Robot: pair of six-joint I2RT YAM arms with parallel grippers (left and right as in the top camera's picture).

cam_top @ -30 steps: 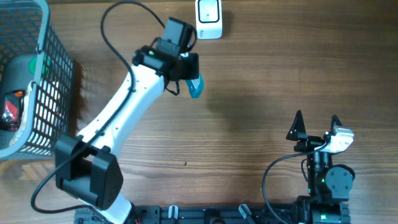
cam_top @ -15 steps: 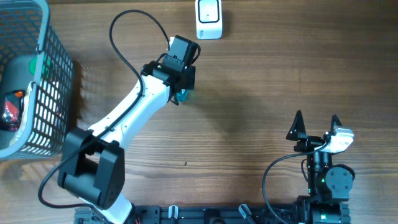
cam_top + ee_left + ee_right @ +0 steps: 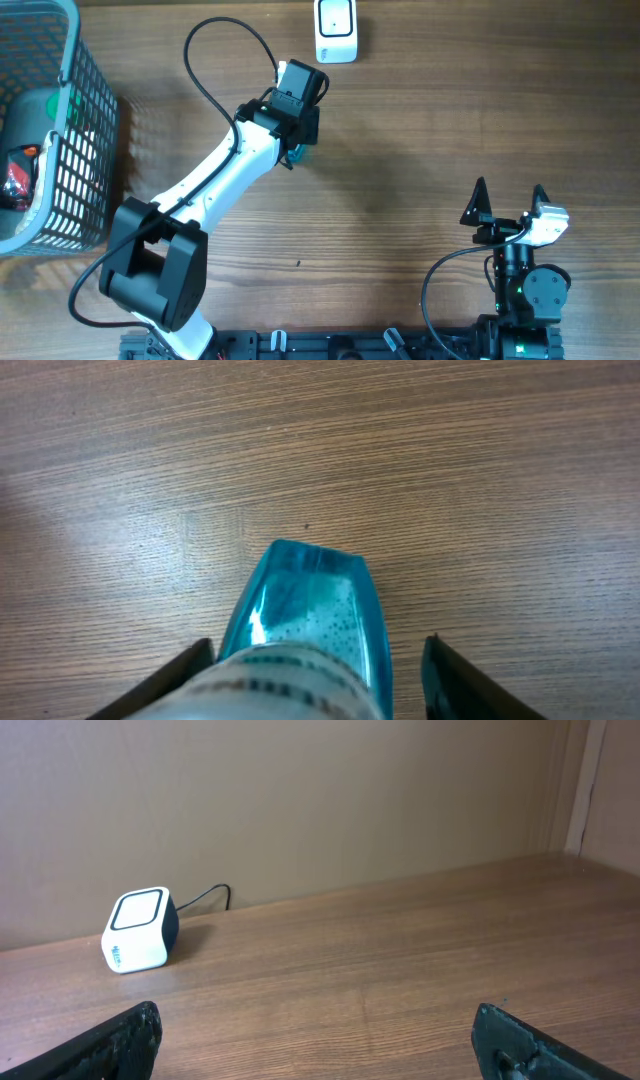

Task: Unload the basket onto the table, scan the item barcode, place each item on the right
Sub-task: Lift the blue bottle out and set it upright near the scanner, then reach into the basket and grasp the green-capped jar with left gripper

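Observation:
The item is a clear teal bottle (image 3: pixel 312 610) with a white printed label. It sits between the jaws of my left gripper (image 3: pixel 318 645), its teal end down on the wood. The right jaw stands clear of it with a visible gap, and the left jaw is close beside it, so this gripper is open. From overhead only a teal sliver of the bottle (image 3: pixel 301 153) shows under the left gripper (image 3: pixel 297 148). The white barcode scanner (image 3: pixel 336 30) stands at the table's far edge, above the bottle. My right gripper (image 3: pixel 508 205) rests open and empty at the near right.
A grey plastic basket (image 3: pixel 70 150) with a few items inside stands at the far left. The scanner (image 3: pixel 140 930) and its cable sit against the back wall in the right wrist view, beyond the right gripper (image 3: pixel 315 1025).
The left arm has drawn back a little from the scanner and brought the bottle down to the table. Its jaws have spread apart off the bottle. The right arm has not moved.

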